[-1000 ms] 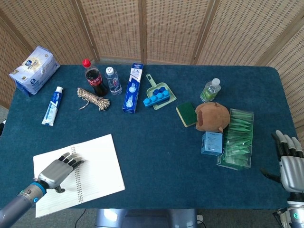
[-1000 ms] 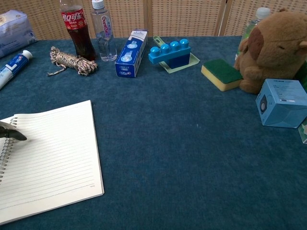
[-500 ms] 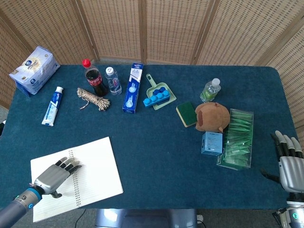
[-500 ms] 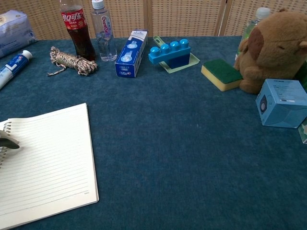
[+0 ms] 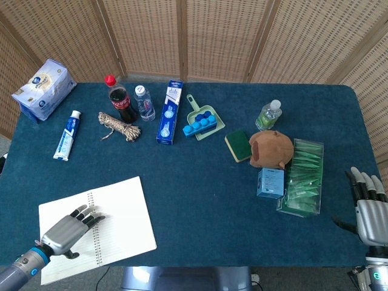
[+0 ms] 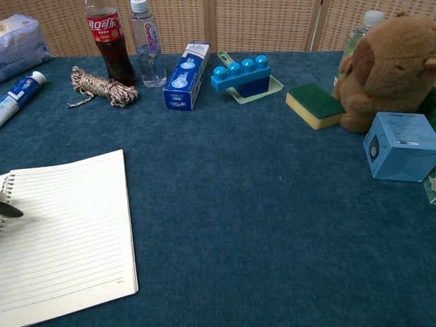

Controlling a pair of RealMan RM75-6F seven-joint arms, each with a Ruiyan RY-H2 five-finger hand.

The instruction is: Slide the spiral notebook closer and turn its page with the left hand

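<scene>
Left hand (image 5: 65,227) flat on spiral notebook (image 5: 121,215) — fingers spread.

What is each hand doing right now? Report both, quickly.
Left hand: open, fingers spread, resting flat on the white lined spiral notebook.
Right hand: open, fingers apart, holding nothing, at the table's edge.

**Even daylight, sharp frames, little shadow**

I see both views evenly and brightly lit, with soft light and no hard shadows on the blue tablecloth (image 5: 200,176). The white notebook (image 5: 121,212) page is the brightest patch but its ruled lines stay readable in the chest view. A small glint sits on the cola bottle (image 6: 109,41). Focus holds across both frames; the plush toy (image 6: 388,68) looks slightly soft at the chest view's right edge.
</scene>
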